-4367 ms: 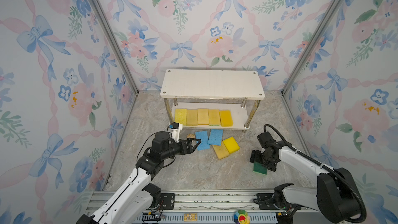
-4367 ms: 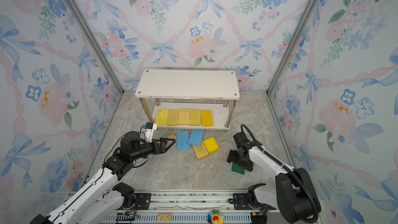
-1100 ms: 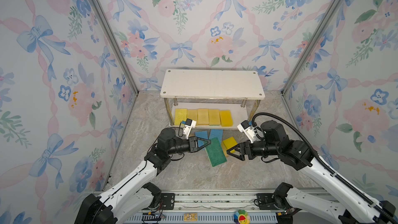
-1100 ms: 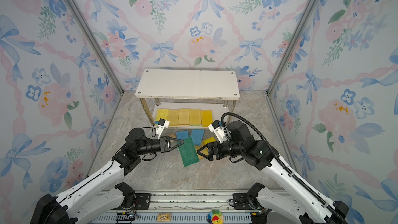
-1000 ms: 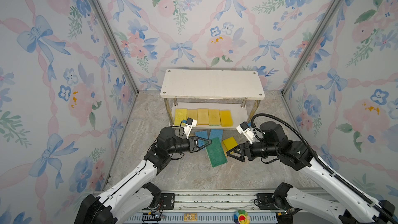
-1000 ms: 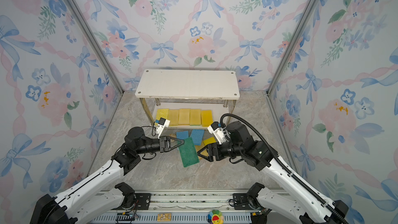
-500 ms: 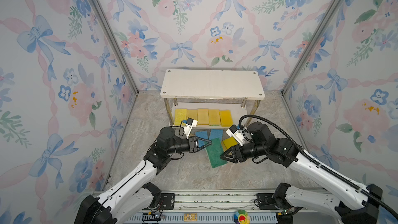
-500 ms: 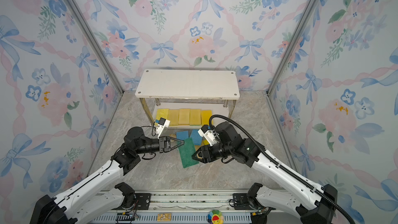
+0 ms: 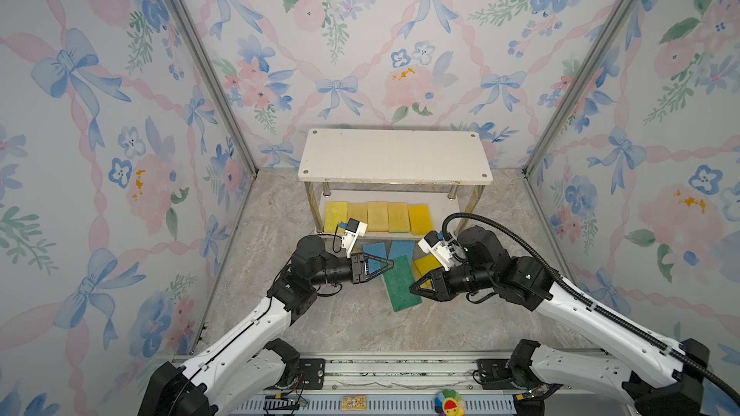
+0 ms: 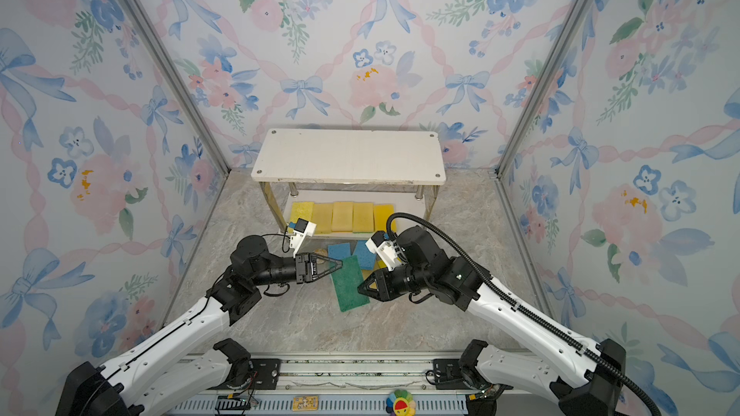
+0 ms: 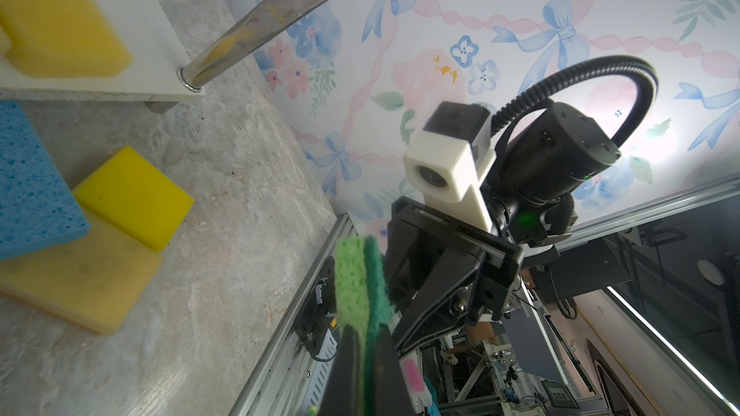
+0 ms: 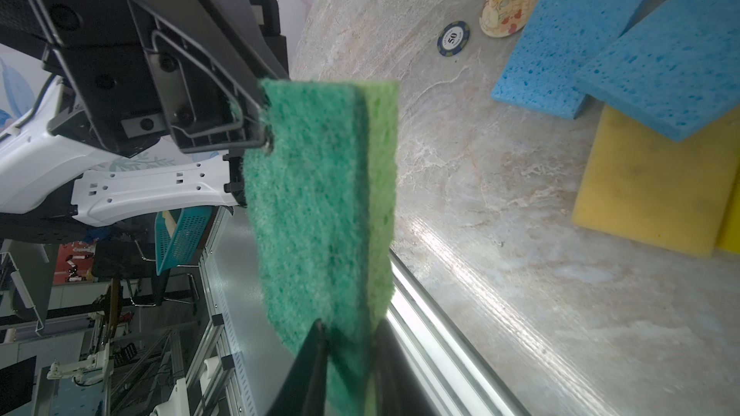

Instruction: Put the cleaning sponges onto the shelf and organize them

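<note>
Both arms share one sponge. The left gripper [image 9: 387,264] has its fingers clamped on one end of the green sponge [image 9: 400,288], which is lifted off the tabletop in front of the shelf [image 9: 394,156]. The right gripper [image 9: 413,289] has its fingers pinching the opposite end. This is probably a handover, because the free lower-board space beside the yellow sponges [image 9: 378,216] lies on the right.

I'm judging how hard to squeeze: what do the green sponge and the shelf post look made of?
The green sponge looks like soft porous foam, light green with a darker fuzzy scouring face, matte. The shelf post is probably polished metal: it mirrors the surroundings.
</note>
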Tool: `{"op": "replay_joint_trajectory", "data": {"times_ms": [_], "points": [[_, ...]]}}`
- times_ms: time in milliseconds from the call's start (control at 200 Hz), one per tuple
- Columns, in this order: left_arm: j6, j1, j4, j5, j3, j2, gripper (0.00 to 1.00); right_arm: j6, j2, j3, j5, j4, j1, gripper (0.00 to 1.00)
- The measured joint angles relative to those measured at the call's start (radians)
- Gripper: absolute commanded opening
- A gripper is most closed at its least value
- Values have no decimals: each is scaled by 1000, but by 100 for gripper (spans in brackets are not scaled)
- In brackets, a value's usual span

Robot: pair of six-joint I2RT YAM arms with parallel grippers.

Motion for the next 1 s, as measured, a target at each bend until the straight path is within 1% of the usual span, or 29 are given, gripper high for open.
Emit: {"op": "replay_joint_trajectory", "data": {"times_ms": [105,185,235,285,320,335,360,380,470,525,595,655,710,750,870,1000], "points": [[0,5,0,0,0,0,1,14,-5,0,3,6,0,10],[0,8,0,1,0,0,12,21,-5,0,6,8,0,7],[2,12,0,1,0,0,23,22,-5,1,8,10,0,5],[-5,19,0,3,1,0,28,27,-5,3,11,10,0,4],[-3,28,-2,6,2,-2,33,27,-5,7,16,9,0,3],[2,32,-4,8,2,-3,36,27,-5,9,18,9,-1,3],[0,41,-8,9,4,-7,46,27,-5,12,19,9,-2,2],[0,51,-10,10,5,-12,51,27,-5,15,23,7,-3,2],[8,104,-43,15,16,-47,55,30,-5,31,29,2,-15,1],[10,145,-61,14,22,-79,63,37,-5,44,32,0,-24,1],[26,206,-110,-4,33,-138,64,46,-4,62,32,-5,-44,0],[47,268,-165,-41,47,-200,65,53,-3,80,32,-12,-62,0],[79,320,-235,-99,67,-266,66,61,5,106,29,-17,-78,0],[102,349,-288,-162,84,-314,67,68,14,127,26,-21,-89,0],[160,365,-388,-309,105,-412,68,90,76,248,17,-37,-118,1],[203,365,-465,-391,66,-418,70,121,203,465,7,-42,-132,1]]}}
